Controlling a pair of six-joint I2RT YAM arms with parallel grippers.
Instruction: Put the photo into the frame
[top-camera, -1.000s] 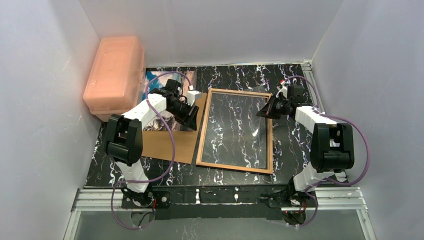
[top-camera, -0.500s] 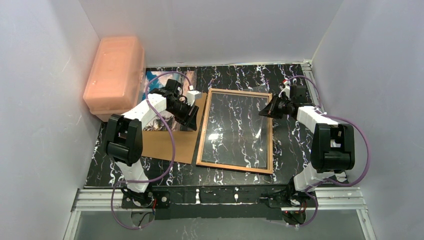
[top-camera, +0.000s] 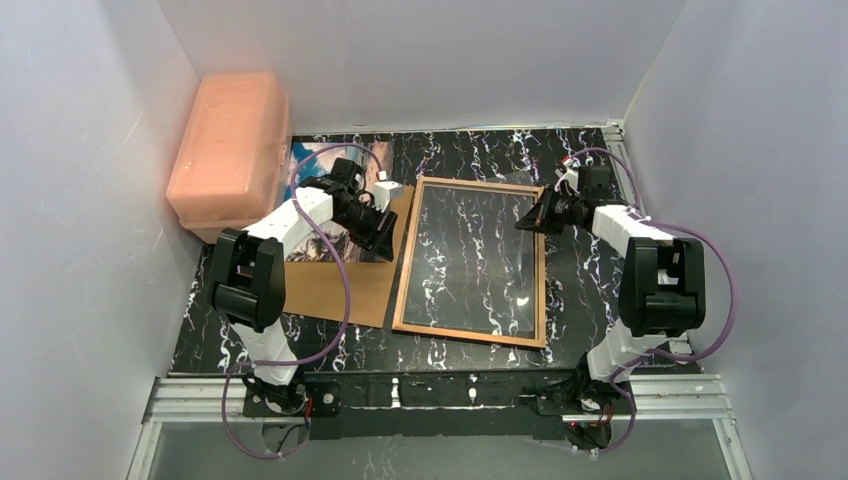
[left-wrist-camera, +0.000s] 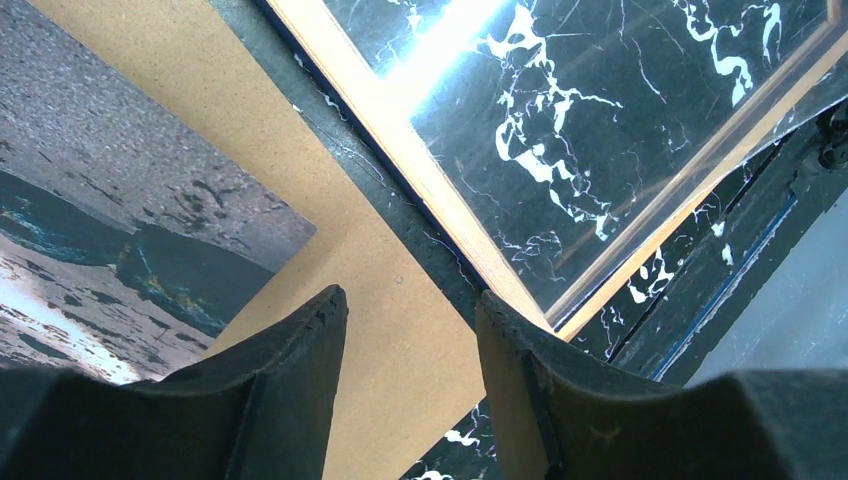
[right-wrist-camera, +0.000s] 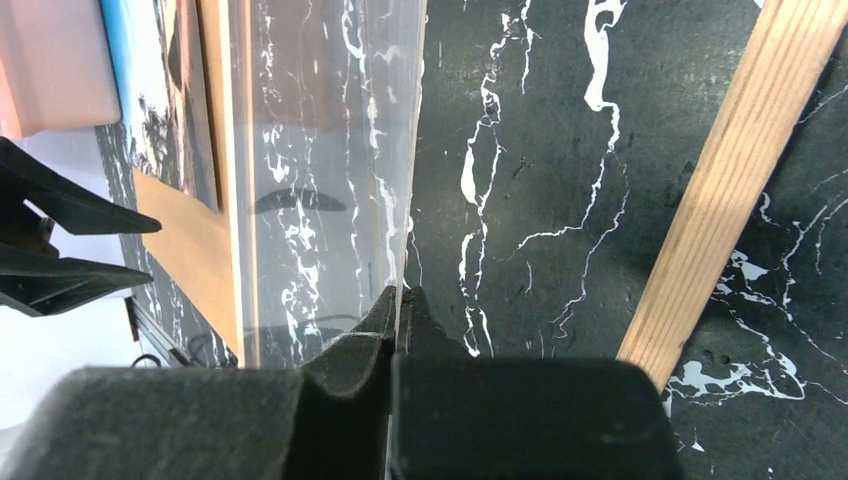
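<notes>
Photo (top-camera: 318, 158) sits far left on the worktop (top-camera: 580, 285), partly over a brown board (top-camera: 335, 290), right beside a pink box (top-camera: 228, 145). The frame (top-camera: 408, 255) lies flat mid-worktop, wood side up, with the right end effector (top-camera: 524, 222) at its far right corner.

Left wrist cam: the left end effector (top-camera: 375, 232) is about half open, gripping nothing, over the board.

Right wrist cam: pinched tight on the clear pane (right-wrist-camera: 320, 150) edge, and the pane is tilted up.

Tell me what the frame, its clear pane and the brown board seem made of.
The frame: probably wood, matt, grain visible. The clear pane: glass or plastic, glossy; marbled table shows through. The brown board: perhaps fibreboard or card, dull, even tan.
</notes>
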